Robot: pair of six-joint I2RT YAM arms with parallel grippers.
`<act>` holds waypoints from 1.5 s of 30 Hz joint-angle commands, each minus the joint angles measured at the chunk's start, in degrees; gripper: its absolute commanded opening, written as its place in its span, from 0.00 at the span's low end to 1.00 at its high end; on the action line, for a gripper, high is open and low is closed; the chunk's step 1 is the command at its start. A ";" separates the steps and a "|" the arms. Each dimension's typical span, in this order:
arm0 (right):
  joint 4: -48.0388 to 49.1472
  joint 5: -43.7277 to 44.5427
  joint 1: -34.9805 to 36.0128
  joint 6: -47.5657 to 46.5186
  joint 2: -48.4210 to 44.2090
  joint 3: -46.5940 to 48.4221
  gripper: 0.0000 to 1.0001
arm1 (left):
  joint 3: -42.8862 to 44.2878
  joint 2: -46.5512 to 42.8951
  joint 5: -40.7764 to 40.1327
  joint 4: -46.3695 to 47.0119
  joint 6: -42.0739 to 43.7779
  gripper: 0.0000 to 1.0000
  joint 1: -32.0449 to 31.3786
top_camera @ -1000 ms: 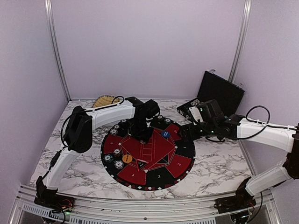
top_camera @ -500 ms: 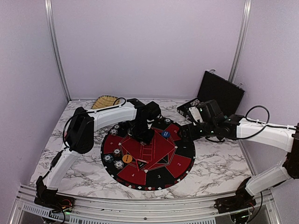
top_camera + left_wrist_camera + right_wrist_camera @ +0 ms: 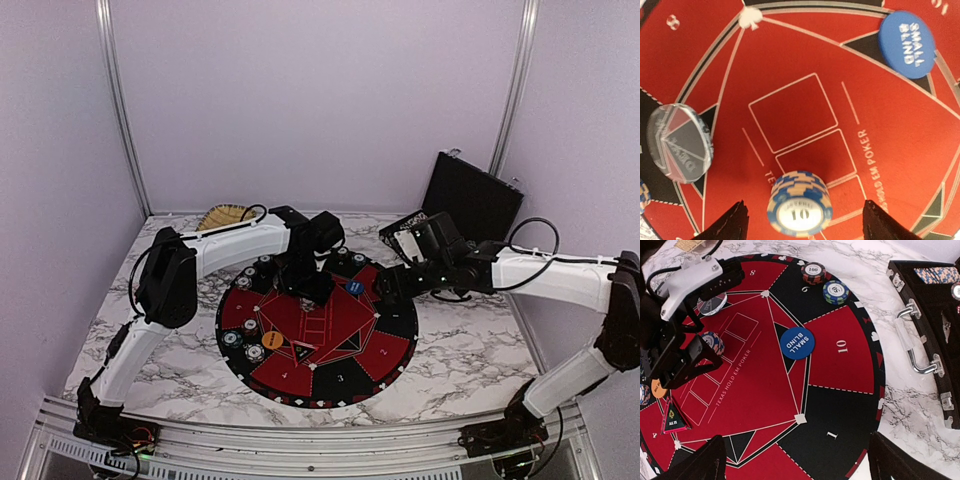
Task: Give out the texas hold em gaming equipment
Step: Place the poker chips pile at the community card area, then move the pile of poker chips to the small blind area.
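My left end effector (image 3: pixel 803 216) is spread either side of the blue chip stack (image 3: pixel 799 199), which sits on the mat (image 3: pixel 805 107) at its red centre. I'd lift straight up without nudging it. The right end effector (image 3: pixel 800 461) is spread and empty.

**Two-arm rig: shells, joints and cabling**

The left arm (image 3: pixel 235 245) and the right arm (image 3: pixel 550 278) are each wearing smooth white shells over their long links, while bulky black housings (image 3: pixel 165 285) are forming the joints. Squat black bases (image 3: pixel 100 418) are closing off the lower ends. Thin black cables (image 3: pixel 530 232) are looping outside the links. The left gripper (image 3: pixel 803 202) is showing matte black, wedge-shaped jaws. From the right wrist, a white bracket (image 3: pixel 692 280) is appearing above them, carrying a black ridged block. The right gripper (image 3: pixel 796 437) is showing the same dark jaws.
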 commanded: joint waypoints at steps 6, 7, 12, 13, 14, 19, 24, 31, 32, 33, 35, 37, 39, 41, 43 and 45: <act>-0.47 0.34 2.18 -0.71 5.17 7.26 0.96 | -6.84 -14.96 3.05 6.89 0.74 0.85 3.29; -0.47 0.20 2.52 -0.69 5.84 7.97 0.95 | -8.53 -16.81 3.15 8.30 0.39 0.85 3.84; -1.06 -0.11 4.66 -0.69 10.19 12.73 0.93 | -21.46 -29.22 5.90 16.76 -1.59 0.85 7.58; -1.20 0.04 5.20 -0.77 11.33 13.88 0.93 | -24.61 -32.10 6.94 18.56 -2.08 0.85 8.73; -1.55 0.21 5.81 -0.86 12.48 15.03 0.92 | -27.80 -34.67 7.60 20.03 -2.42 0.85 9.75; -4.13 1.83 9.42 -1.57 20.17 22.40 0.91 | -41.65 -46.87 7.80 24.27 -2.09 0.85 14.21; -6.71 2.36 12.16 -1.55 28.43 30.32 0.90 | -53.24 -58.38 8.35 27.80 -0.88 0.86 17.94; -10.35 2.11 13.53 -0.49 39.05 39.54 0.89 | -65.76 -69.76 9.68 32.36 0.55 0.87 23.14; -10.92 2.10 13.66 -0.34 40.33 40.70 0.88 | -67.23 -70.72 10.16 33.17 0.65 0.87 24.01; -11.58 2.35 13.76 -0.25 41.49 41.73 0.88 | -68.60 -71.68 10.91 33.93 0.67 0.87 25.15; -12.55 3.06 13.86 0.02 43.65 43.49 0.88 | -70.98 -72.46 12.35 35.16 0.58 0.87 27.18; -13.29 3.57 13.86 0.23 45.08 45.09 0.88 | -72.50 -72.85 13.01 35.85 0.71 0.87 28.74; -13.55 3.63 13.86 0.51 46.17 45.94 0.87 | -73.42 -73.17 13.91 36.16 0.94 0.87 29.94; -13.76 3.55 13.86 0.73 47.21 46.63 0.85 | -73.89 -73.49 14.30 36.21 1.30 0.87 30.80; -13.97 3.64 13.83 1.13 48.15 47.25 0.83 | -74.36 -73.91 14.46 36.35 1.67 0.87 31.35; -14.08 3.68 13.85 1.37 48.87 47.66 0.81 | -74.88 -74.17 14.74 36.44 1.90 0.86 31.96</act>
